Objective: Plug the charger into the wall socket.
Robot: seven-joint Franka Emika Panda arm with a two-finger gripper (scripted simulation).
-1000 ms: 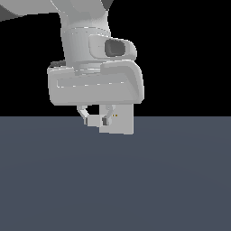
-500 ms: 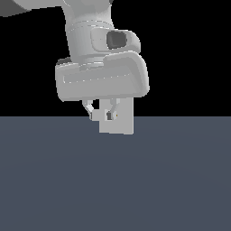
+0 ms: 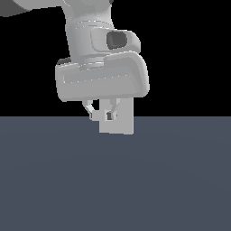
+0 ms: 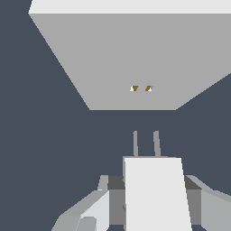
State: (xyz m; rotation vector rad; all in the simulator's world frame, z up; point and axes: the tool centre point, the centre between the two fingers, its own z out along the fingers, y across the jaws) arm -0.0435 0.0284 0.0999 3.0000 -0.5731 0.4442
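In the wrist view my gripper (image 4: 153, 187) is shut on the charger (image 4: 155, 198), an off-white block with two thin prongs (image 4: 145, 143) sticking out of its front. The prongs point toward the wall socket (image 4: 126, 58), a flat light-grey plate with two small orange dots (image 4: 141, 88) at its centre. A gap of dark floor separates the prongs from the plate. In the exterior view the gripper (image 3: 100, 115) hangs in front of the wall socket (image 3: 122, 124), and I cannot make out the charger there.
A dark grey-blue floor (image 3: 115, 180) fills the lower half of the exterior view, with black background above. The big grey hand body (image 3: 101, 81) covers the top of the plate.
The hand has shifted slightly toward the exterior view's right and a little up, and turned a little. The plate has not moved. The grip stays shut.
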